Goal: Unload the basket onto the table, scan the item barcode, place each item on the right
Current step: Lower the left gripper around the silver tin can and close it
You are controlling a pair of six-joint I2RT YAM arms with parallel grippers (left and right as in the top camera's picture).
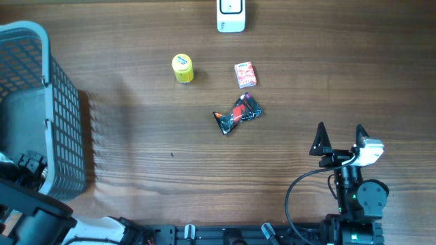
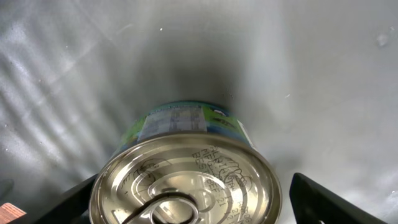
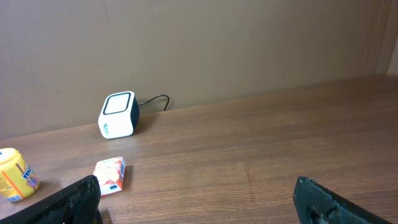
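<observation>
A tin can (image 2: 186, 155) with a pull-tab lid and a green and white label lies on the grey basket floor (image 2: 323, 81), at the bottom middle of the left wrist view. My left gripper (image 2: 186, 208) is open around it, one black finger on each side; the right-hand finger (image 2: 317, 202) stands apart from the can's rim. In the overhead view the left arm (image 1: 27, 173) reaches into the grey basket (image 1: 65, 116), and the can is hidden there. The white barcode scanner (image 1: 231, 15) (image 3: 118, 114) stands at the table's far edge. My right gripper (image 1: 339, 138) (image 3: 199, 202) is open and empty.
On the wooden table lie a yellow tub (image 1: 182, 69) (image 3: 15, 174), a small red and white box (image 1: 244, 74) (image 3: 112, 175) and a black and red packet (image 1: 237, 114). The basket takes up the left edge of the table.
</observation>
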